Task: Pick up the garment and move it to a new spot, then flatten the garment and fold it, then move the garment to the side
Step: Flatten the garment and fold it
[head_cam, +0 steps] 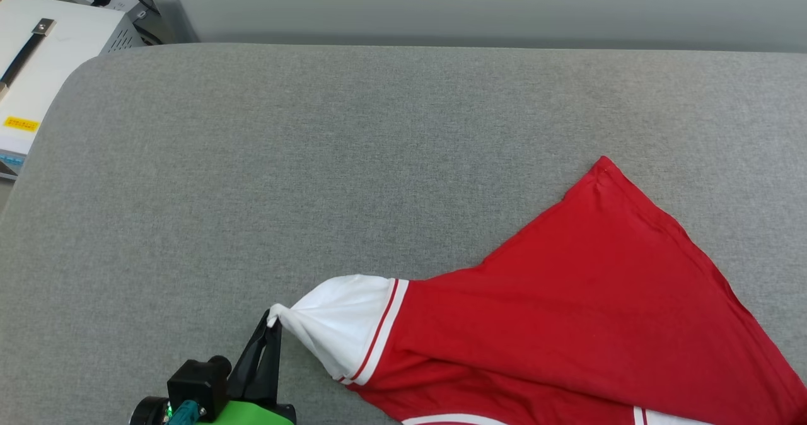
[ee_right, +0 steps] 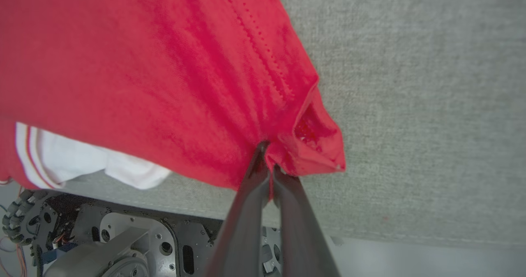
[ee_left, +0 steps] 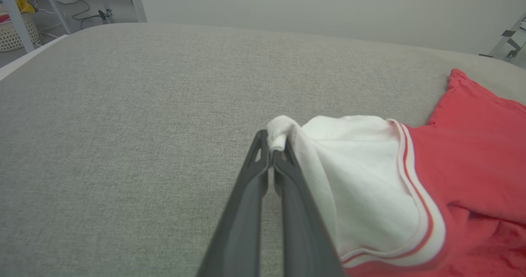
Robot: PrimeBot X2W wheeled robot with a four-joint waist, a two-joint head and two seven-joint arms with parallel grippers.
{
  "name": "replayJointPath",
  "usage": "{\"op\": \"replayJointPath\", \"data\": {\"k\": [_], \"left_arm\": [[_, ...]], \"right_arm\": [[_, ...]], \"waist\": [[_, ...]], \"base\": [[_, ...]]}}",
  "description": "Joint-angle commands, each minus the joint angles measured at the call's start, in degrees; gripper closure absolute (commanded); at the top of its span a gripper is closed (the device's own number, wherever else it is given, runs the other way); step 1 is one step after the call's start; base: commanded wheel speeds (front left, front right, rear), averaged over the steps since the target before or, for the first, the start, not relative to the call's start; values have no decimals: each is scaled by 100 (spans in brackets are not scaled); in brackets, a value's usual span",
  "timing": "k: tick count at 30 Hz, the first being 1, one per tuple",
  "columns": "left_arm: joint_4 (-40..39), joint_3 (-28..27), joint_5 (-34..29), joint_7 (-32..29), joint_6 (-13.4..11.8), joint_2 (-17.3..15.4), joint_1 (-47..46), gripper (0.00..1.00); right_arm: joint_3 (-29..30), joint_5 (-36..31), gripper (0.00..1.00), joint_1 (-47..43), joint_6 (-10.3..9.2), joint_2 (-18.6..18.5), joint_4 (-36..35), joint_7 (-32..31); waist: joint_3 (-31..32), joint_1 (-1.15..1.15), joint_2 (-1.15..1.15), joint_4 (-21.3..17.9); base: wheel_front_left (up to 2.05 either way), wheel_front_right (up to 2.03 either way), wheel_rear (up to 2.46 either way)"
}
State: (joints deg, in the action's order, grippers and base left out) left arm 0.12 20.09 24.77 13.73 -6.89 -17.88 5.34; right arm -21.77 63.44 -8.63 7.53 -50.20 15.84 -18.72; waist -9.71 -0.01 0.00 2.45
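Note:
The garment [head_cam: 586,299], red with white sleeves and striped trim, lies spread over the right front of the grey padded table [head_cam: 315,160]. My left gripper [head_cam: 272,321] is shut on the tip of one white sleeve [ee_left: 353,178] at the lower middle of the head view; the pinched cloth bunches at the fingertips of that gripper [ee_left: 272,143]. In the right wrist view my right gripper [ee_right: 269,162] is shut on a red hem corner of the garment [ee_right: 164,84], which lies short of the table's near edge. The other white sleeve [ee_right: 82,162] lies on the table, partly under the red cloth. No lettering shows.
A white box [head_cam: 44,65] with a black handle stands off the table's far left corner. The robot's wheeled base [ee_right: 102,244] shows under the table edge. A basket [ee_left: 14,34] and cables lie on the floor far left. Bare grey padding stretches left and back.

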Motion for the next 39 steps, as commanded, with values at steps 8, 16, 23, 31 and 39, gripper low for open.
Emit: {"op": "replayJointPath", "data": {"k": [8,16,23,31,39], "left_arm": [[38,-1,77,-15,-54,-59,65,100],[-47,60,43,-17,-53,-69,-21,100],[-148,168,-41,-3,-23,-22,-230,100],[-172,317,-154,31,81,93,-634,100],[-77,415,-245,84,244,239,-1042,100]], "right_arm": [[689,-360,0,-6,-4,480,58,294],[1835,-973,0,485,-4,177,-1007,476],[2002,-1490,0,1541,-4,14,-2049,-424],[808,-1678,0,3342,-4,149,-2078,-2361],[-423,-1964,0,4780,-4,444,-1065,-3441]], "waist": [[24,1,0,-36],[-64,1,0,33],[-327,1,0,255],[-734,1,0,613],[-1076,1,0,940]], "base": [[0,0,0],[0,0,0],[0,0,0],[0,0,0],[0,0,0]]}}
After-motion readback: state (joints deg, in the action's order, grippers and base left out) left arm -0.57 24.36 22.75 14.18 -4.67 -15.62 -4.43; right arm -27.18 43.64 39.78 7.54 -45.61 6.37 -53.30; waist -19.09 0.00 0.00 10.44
